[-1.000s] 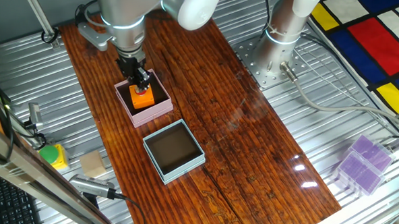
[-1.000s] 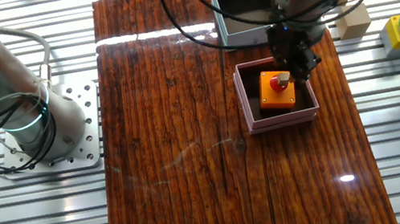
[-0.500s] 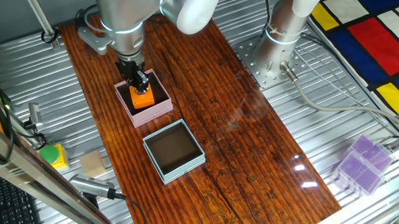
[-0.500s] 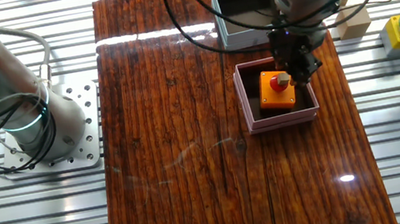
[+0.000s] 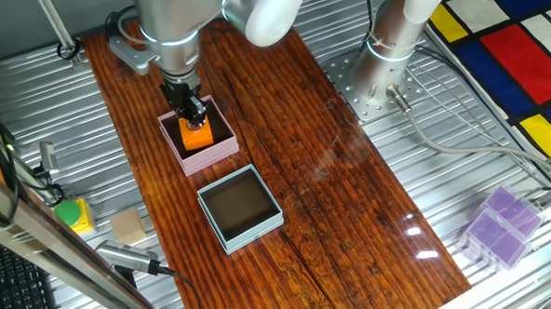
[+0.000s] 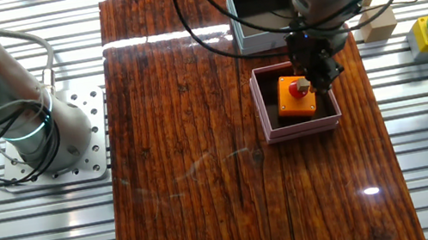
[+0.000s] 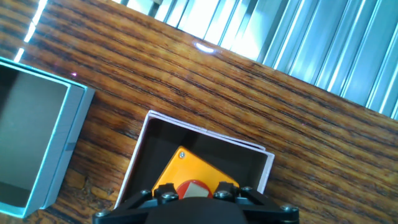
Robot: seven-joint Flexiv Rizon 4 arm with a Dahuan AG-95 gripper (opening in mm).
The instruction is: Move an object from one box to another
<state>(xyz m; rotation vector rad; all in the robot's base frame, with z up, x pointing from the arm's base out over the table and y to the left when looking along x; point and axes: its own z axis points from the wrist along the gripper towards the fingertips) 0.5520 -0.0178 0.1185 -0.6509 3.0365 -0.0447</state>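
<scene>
The small pink box (image 5: 216,156) stands on the wooden table and holds an orange block (image 5: 200,139) with a red knob on top. My gripper (image 5: 195,121) points straight down over this box, its fingers above the red knob. From the other side I see the gripper (image 6: 304,85) above the block (image 6: 287,99) inside the pink box (image 6: 303,129). The hand view shows the block (image 7: 185,167), the pink box's rim (image 7: 205,140) and the gripper (image 7: 194,188). The light blue box (image 5: 218,231) with its dark brown inside stands empty beside it, also in the hand view (image 7: 68,137).
A yellow box with a green button (image 5: 71,213) and a wooden block (image 5: 128,227) lie off the table's edge on the metal slats. Purple boxes (image 5: 501,225) sit far right. A second arm's base (image 5: 381,75) stands on a plate beside the table.
Almost nothing differs. The arm has shifted very slightly, and the gripper stays above the orange block in the pink box.
</scene>
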